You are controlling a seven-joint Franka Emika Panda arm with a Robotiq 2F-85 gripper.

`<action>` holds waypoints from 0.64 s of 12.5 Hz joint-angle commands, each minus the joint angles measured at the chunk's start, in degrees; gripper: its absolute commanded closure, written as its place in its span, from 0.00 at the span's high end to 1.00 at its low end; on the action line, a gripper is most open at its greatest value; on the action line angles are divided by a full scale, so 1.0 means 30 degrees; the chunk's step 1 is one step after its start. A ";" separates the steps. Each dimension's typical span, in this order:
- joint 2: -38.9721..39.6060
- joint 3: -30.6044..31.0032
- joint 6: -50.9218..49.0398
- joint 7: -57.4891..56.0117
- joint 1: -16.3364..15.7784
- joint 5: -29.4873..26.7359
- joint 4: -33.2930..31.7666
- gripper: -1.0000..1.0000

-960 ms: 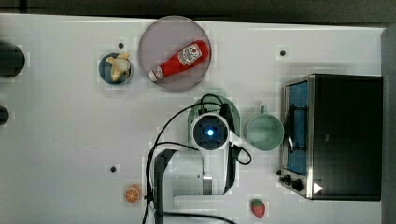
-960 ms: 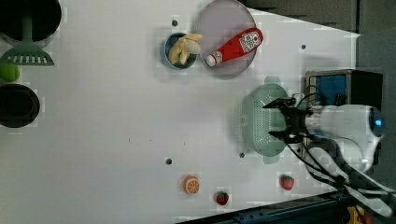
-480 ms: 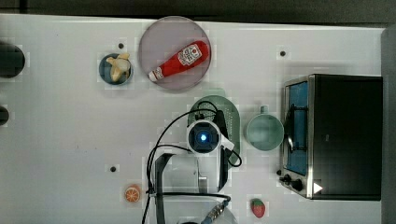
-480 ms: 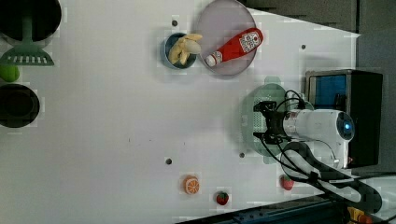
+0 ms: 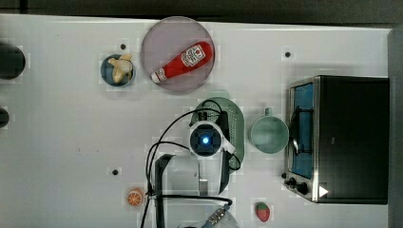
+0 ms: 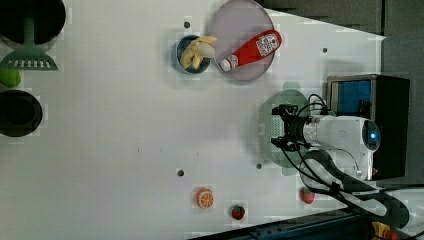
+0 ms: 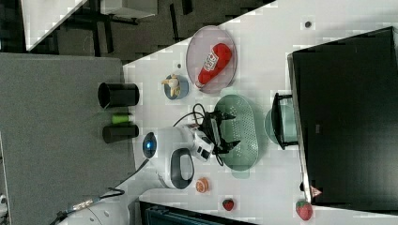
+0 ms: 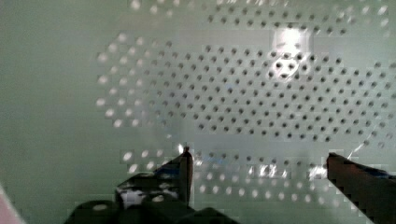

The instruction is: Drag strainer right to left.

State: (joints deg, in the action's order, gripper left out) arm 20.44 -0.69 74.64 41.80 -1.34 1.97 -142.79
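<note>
The strainer (image 5: 236,124) is a pale mint-green oval colander with a perforated bottom, lying between the grey plate and the mug in the top view. My gripper (image 7: 231,129) is inside its bowl, open, with one black finger (image 7: 224,114) toward each end of the oval. In the wrist view the holed floor of the strainer (image 8: 261,93) is close below, and my gripper (image 8: 259,161) stands spread just above it with nothing between the fingers. The left view has my gripper (image 6: 278,129) over the strainer (image 6: 264,150), near its long side toward the left view's left.
A mint-green mug (image 5: 269,134) stands just off the strainer on the top view's right, with a black toaster oven (image 5: 347,137) beyond it. A grey plate (image 5: 159,42) with a ketchup bottle (image 5: 183,61) and a bowl with a banana (image 5: 118,70) lie above. An orange (image 5: 135,197) and a strawberry (image 5: 262,211) lie near the lower edge.
My gripper has come down into the strainer's bowl and shifted slightly toward the top view's left, staying open. The strainer has not visibly moved.
</note>
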 commanded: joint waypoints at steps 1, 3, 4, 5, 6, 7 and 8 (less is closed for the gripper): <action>-0.0132 0.0411 -0.0521 0.1702 -0.0983 0.0191 0.0053 1.00; -0.0132 0.0590 -0.0534 0.2604 -0.1434 0.0191 0.0086 1.00; -0.0123 0.0764 -0.0551 0.3216 -0.1693 0.0186 0.0127 1.00; -0.0101 0.1001 -0.0541 0.3959 -0.1950 0.0186 0.0187 1.00; -0.0086 0.1317 -0.0550 0.4648 -0.2236 0.0186 0.0275 1.00; -0.0084 0.1630 -0.0554 0.5441 -0.2521 0.0186 0.0304 1.00; -0.0083 0.1914 -0.0545 0.6239 -0.2787 0.0185 0.0309 1.00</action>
State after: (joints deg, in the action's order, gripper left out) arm 21.42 2.70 73.19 52.90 -7.53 2.29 -142.12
